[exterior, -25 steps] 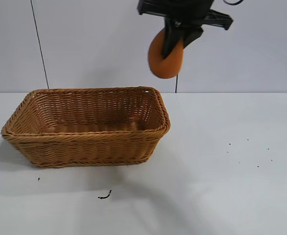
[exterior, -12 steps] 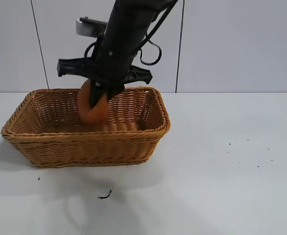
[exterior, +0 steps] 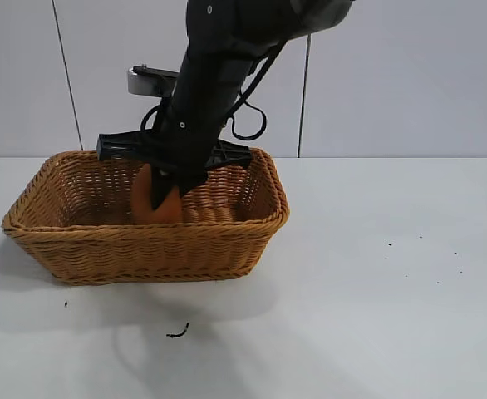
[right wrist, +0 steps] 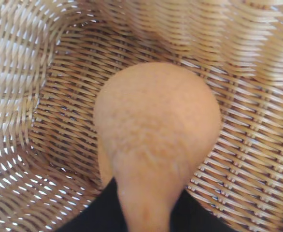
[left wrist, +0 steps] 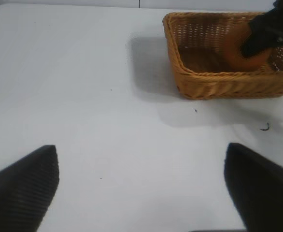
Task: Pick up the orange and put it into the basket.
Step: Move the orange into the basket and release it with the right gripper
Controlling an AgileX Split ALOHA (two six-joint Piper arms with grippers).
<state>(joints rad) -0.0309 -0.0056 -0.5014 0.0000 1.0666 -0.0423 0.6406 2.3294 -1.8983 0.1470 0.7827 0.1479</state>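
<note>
The right gripper [exterior: 164, 195] reached down from above into the basket [exterior: 144, 241], its black fingers [exterior: 162, 193] clamped on the orange [exterior: 144, 204], which sat below the braided rim inside the basket's hollow, between the finger and the woven back wall. In the right wrist view the orange [right wrist: 156, 130] filled the middle of the frame directly ahead of the gripper, its knobbly bump pointing back toward the dark finger bases, with the wicker floor and flaring sides of the basket [right wrist: 45, 72] all around it; whether the fruit was touching the floor could not be told. The right arm rose from the gripper toward the upper part of the exterior view, a looped cable hanging beside it. The left gripper [left wrist: 141, 193] was well apart from the basket over the white table [exterior: 376, 291], its two dark fingers [left wrist: 23, 186] spread wide with nothing between them; ahead of it and off to one side stood the basket [left wrist: 214, 84], with the orange [left wrist: 238, 50] and the other arm's black finger showing inside. A small dark scrap [exterior: 177, 332] lay on the table just in front of the basket.
</note>
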